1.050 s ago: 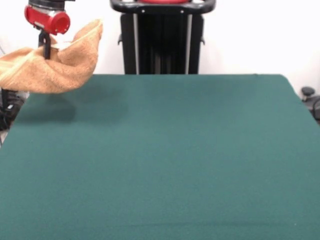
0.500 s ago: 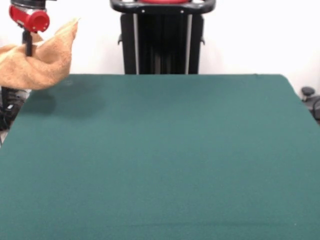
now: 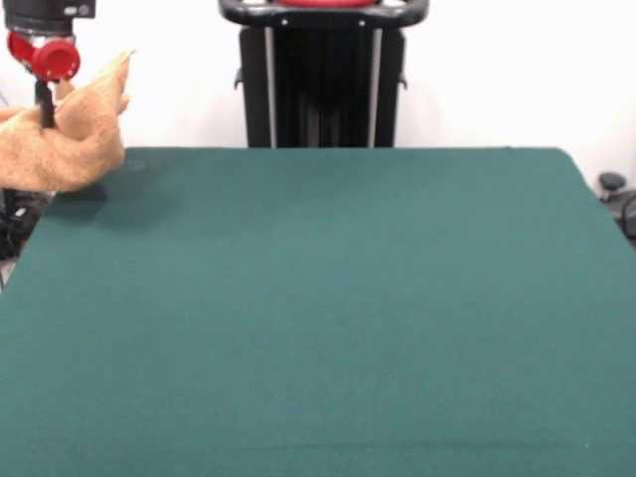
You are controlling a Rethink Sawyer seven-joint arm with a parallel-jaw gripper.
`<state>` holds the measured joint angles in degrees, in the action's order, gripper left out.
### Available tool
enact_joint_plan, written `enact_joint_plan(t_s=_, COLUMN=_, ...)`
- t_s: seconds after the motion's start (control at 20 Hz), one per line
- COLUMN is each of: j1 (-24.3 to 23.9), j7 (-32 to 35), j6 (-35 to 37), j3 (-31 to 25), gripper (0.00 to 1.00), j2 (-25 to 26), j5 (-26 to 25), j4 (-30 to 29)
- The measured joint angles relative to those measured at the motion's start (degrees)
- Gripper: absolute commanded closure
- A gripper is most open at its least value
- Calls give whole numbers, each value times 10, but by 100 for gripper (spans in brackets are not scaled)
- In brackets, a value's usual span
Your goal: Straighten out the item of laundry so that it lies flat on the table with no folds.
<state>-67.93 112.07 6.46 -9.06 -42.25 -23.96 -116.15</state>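
The item of laundry, an orange-tan towel, hangs bunched in the air at the far left corner of the table, partly beyond its left edge. My gripper is shut on the towel's upper part, its thin black finger pressed into the cloth below the red wrist. One corner of the towel sticks up to the right of the finger. The towel's left part is cut off by the picture's edge.
The black pedestal stands behind the table's far edge at the middle. A dark object sits off the table's far right corner. The towel casts a shadow on the green cloth beneath it.
My gripper has carried the towel steadily to the left, from above the table's far left area to its corner, and the towel now hangs more bunched.
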Motion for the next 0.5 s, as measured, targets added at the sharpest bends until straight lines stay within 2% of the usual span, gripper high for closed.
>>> enact_joint_plan(t_s=0.3, j1=-40, j7=0, j6=67, j3=-21, gripper=100, j2=48, j5=17, j4=33)
enact_joint_plan(t_s=0.5, j1=-56, j7=0, j6=70, j3=-40, gripper=100, j2=65, j5=17, j4=45)
